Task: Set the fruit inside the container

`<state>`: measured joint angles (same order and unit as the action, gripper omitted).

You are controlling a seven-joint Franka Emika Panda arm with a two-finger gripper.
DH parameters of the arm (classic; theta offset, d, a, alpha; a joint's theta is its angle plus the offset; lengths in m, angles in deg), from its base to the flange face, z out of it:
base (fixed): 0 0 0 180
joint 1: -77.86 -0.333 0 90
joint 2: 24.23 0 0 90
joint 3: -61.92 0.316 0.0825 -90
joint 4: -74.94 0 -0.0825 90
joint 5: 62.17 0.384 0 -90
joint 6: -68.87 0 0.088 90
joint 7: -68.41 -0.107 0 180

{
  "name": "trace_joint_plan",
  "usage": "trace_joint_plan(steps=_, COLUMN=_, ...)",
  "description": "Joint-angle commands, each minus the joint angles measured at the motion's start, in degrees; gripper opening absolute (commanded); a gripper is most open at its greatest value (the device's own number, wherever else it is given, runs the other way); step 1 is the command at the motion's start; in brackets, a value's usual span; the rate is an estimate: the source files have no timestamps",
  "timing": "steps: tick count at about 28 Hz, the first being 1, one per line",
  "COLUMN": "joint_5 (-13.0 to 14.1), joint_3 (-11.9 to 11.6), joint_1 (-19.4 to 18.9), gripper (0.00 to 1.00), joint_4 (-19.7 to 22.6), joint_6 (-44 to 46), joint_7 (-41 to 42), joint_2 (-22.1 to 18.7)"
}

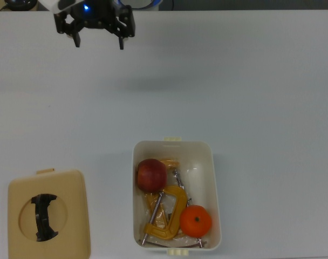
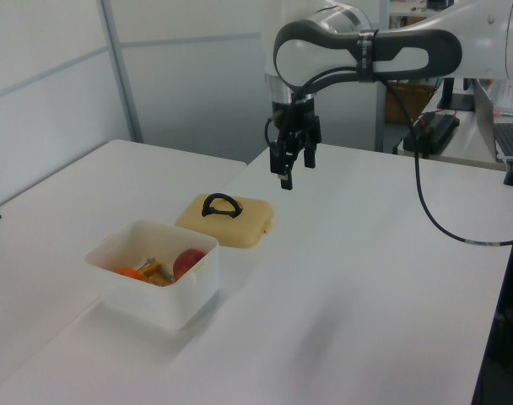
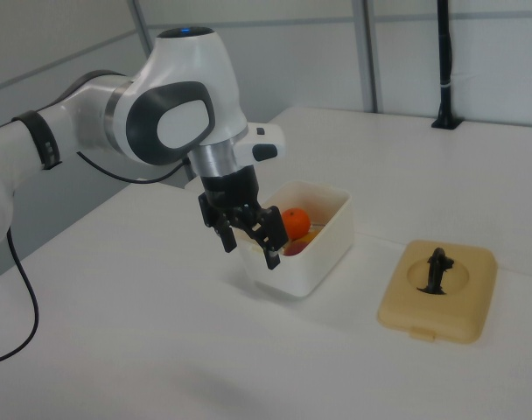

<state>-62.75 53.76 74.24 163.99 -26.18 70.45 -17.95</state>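
two fruits lie inside the tub (image 1: pixel 214 183), the cream-white box with rounded corners that stands on the white tabletop (image 1: pixel 261 97). going left to right in the top view: a flat tan lid (image 1: pixel 72 218) with a black handle (image 1: pixel 43 217) rests on the tabletop at the top view's lower left, well apart from the tub. then comes the tub itself, with small tabs on its short ends. inside it, the dark red apple (image 1: pixel 151 174) sits against the wall on the top view's left, toward the far end. a yellow clamp (image 1: pixel 166 213) with metal rods lies along the tub floor, just below the apple, and the apple touches or nearly touches its top. the orange tangerine (image 1: pixel 196 221) sits in the near corner on the top view's right, pressed beside the clamp. the strip of tub floor above the tangerine shows bare.

in the left view the tub (image 2: pixel 159 295) stands in front of the lid (image 2: pixel 240 224), and the apple (image 2: pixel 188 261) and tangerine (image 2: pixel 128 272) just show over the rim. in the right view the tangerine (image 3: pixel 294 222) peeks above the tub wall (image 3: pixel 323 249).

the gripper (image 1: pixel 97 43) hangs high over the tabletop at the top edge of the top view, far from the tub. its jaws are spread wide, hold nothing and touch nothing. in the left view the gripper (image 2: pixel 292 173) points down above the tabletop beyond the lid.
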Motion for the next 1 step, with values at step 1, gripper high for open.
trace_joint_plan(steps=1, joint_5=-0.74, joint_3=0.07, joint_1=1.77, gripper=1.0, joint_4=0.95, joint_6=1.8, joint_7=2.88, joint_2=-1.71)
